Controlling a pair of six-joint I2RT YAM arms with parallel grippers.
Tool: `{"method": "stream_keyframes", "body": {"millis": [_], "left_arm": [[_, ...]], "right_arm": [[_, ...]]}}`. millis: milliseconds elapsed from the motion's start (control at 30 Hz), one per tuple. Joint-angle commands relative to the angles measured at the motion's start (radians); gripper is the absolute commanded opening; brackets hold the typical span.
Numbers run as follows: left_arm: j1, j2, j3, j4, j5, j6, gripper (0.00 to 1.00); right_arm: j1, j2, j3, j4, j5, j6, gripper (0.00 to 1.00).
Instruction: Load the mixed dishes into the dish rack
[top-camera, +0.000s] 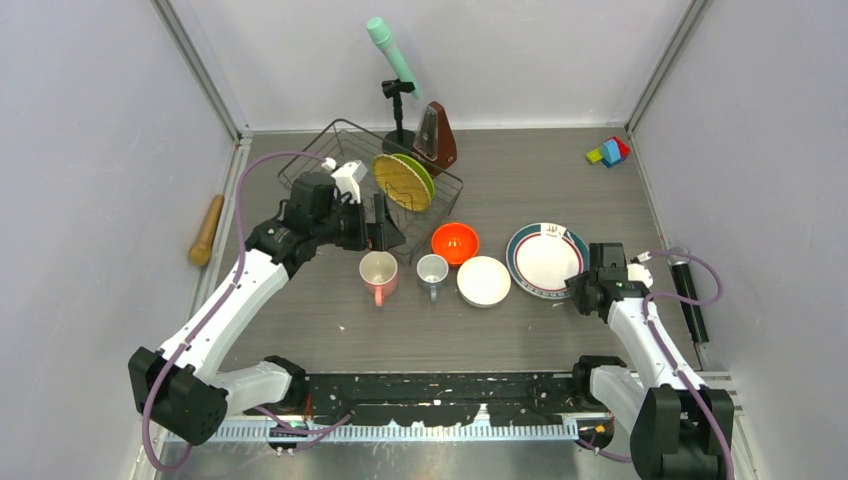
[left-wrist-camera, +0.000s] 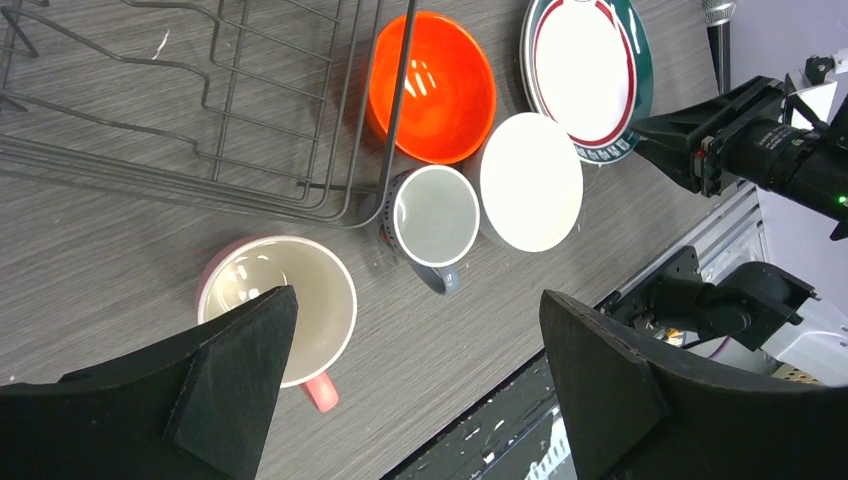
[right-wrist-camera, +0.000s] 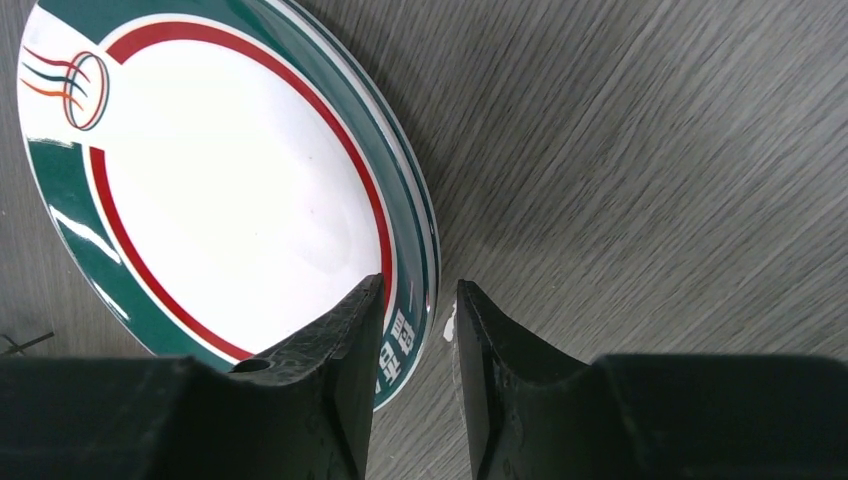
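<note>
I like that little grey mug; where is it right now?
In the top view, the grey mug stands mid-table, pink mug on its left, white bowl on its right.

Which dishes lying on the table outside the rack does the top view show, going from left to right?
pink mug → small grey-blue mug → orange-red bowl → white bowl → teal-rimmed plate

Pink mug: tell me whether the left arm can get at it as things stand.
Probably yes. The left pincer hangs open over the pink mug, one finger over its rim, with nothing between them. The small grey-blue mug stands apart beside it.
</note>
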Motion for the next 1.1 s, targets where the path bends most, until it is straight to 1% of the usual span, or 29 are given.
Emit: {"method": "stream_keyframes", "body": {"millis": [0,67,100,133,167,200,267,300,400,600,733,800,967,1067], "left_arm": [[-0.001,-0.019,-0.006,-0.002,-0.009,0.017,0.95],[-0.001,-0.025,-0.006,-0.005,-0.017,0.02,0.95],[-0.001,-0.026,-0.004,-0.009,-0.019,0.022,0.95],[-0.001,-0.026,-0.003,-0.014,-0.021,0.025,0.95],[-0.001,-0.027,-0.005,-0.016,-0.022,0.024,0.95],[-0.001,-0.027,-0.006,-0.016,-0.024,0.024,0.95],[-0.001,-0.029,-0.006,-0.018,-0.027,0.024,0.95],[-0.001,-0.027,-0.006,-0.018,-0.027,0.023,0.95],[-0.001,-0.025,-0.001,-0.021,-0.027,0.022,0.95],[-0.001,-0.007,0.024,-0.029,-0.015,0.016,0.94],[-0.001,-0.004,0.031,-0.029,-0.003,0.005,0.94],[-0.001,-0.003,0.035,-0.027,0.008,-0.006,0.94],[-0.001,0.008,0.038,-0.003,0.075,-0.052,0.94],[-0.001,0.012,0.037,0.012,0.1,-0.082,0.93]], "right_arm": [[-0.004,0.028,0.002,0.026,0.031,0.005,0.39],[-0.004,0.043,0.001,0.032,0.017,0.005,0.38],[-0.004,0.047,0.0,0.034,0.009,0.005,0.35],[-0.004,0.05,0.003,0.031,0.007,0.005,0.28],[-0.004,0.046,0.005,0.018,0.008,0.004,0.24],[-0.004,0.042,0.014,-0.006,0.012,0.003,0.16],[-0.004,0.015,0.033,-0.056,0.044,-0.002,0.1],[-0.004,-0.009,0.039,-0.072,0.051,-0.006,0.09],[-0.004,-0.059,0.068,-0.132,0.072,-0.019,0.01],[-0.004,-0.111,0.133,-0.209,0.09,-0.038,0.0],[-0.004,-0.138,0.18,-0.229,0.093,-0.055,0.0],[-0.004,-0.159,0.215,-0.22,0.093,-0.082,0.0],[-0.004,-0.184,0.322,-0.176,0.074,-0.223,0.0],[-0.004,-0.195,0.371,-0.173,0.069,-0.251,0.0]]}}
